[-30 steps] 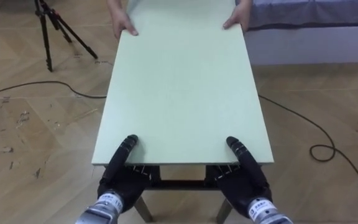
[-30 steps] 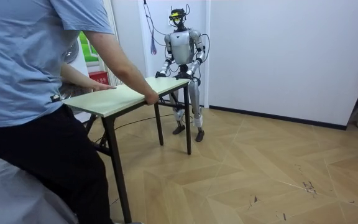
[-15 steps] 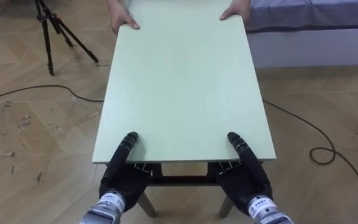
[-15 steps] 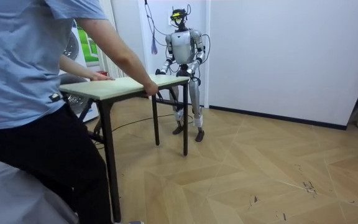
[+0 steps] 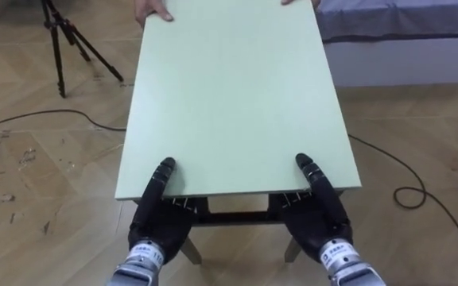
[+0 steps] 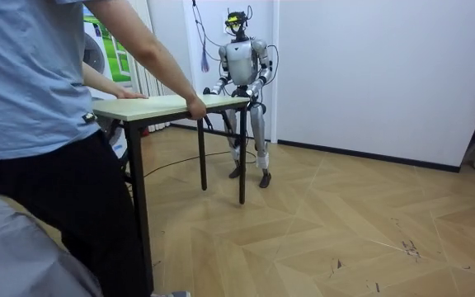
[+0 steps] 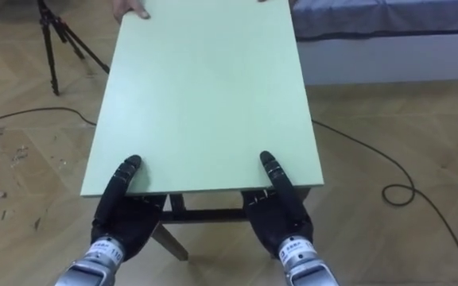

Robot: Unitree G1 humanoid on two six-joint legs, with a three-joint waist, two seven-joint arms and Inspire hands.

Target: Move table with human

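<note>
Table (image 5: 237,103) carried between robot and person, legs apparently lifted off floor. Near edge clamped by left hand (image 5: 156,224) and right hand (image 5: 318,216), thumbs laid on top. Board judged stiff, smooth, moderately heavy; grip best kept near corners.

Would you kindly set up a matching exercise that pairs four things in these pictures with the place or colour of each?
Things:
1. table
2. tripod
3. left hand
4. person's hand

Descriptions:
A. stands off to the robot's left, apart from the table
B. rests on the table's far end
C. thumb on top at the near left corner
D. pale green top, dark legs

Pairs: 1-D, 2-A, 3-C, 4-B
</note>
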